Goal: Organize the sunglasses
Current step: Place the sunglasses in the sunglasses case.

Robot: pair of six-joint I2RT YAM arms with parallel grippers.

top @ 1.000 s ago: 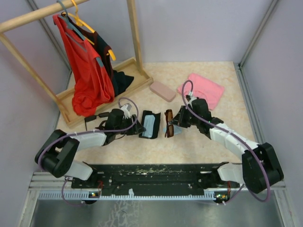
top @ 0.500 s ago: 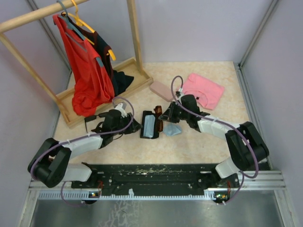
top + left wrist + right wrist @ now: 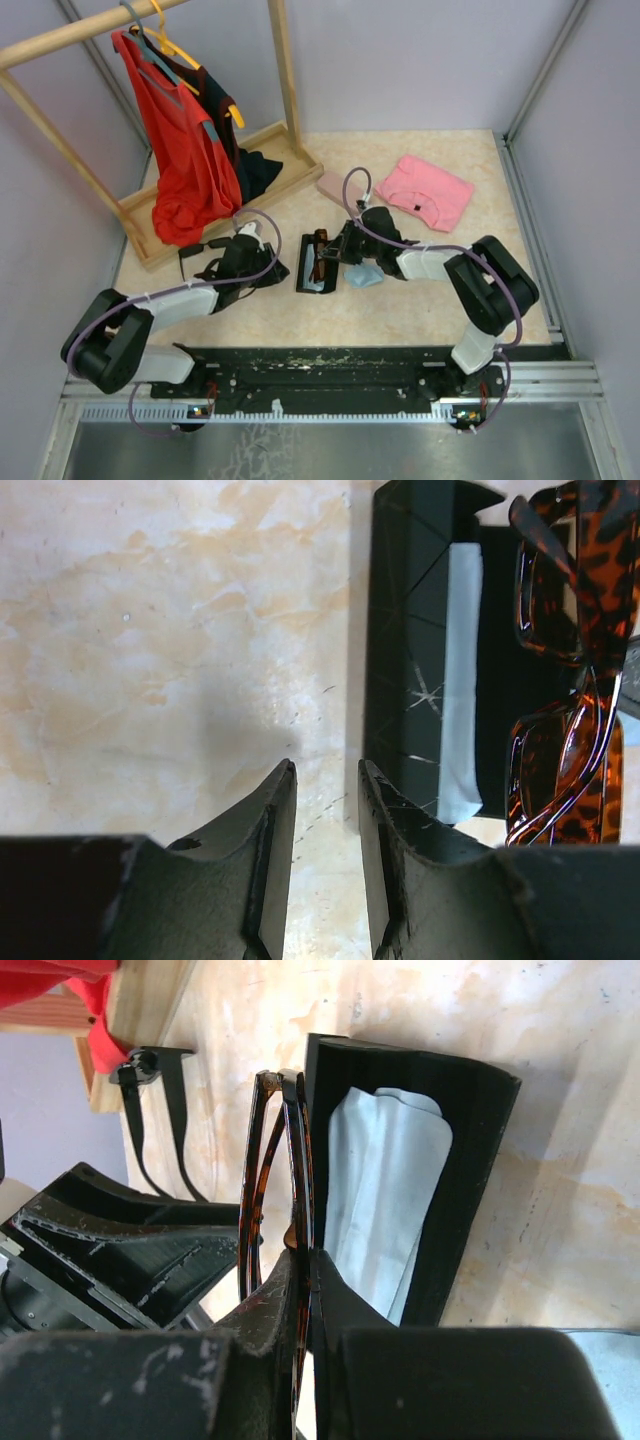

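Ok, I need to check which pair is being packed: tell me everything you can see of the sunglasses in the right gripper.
The sunglasses have a glossy, plastic-looking tortoiseshell frame, reddish-brown with dark blotches, and amber lenses. They appear folded and turned on edge, pinched by the right gripper at the open black case, which holds a pale blue cloth. Whether they touch the case is unclear.
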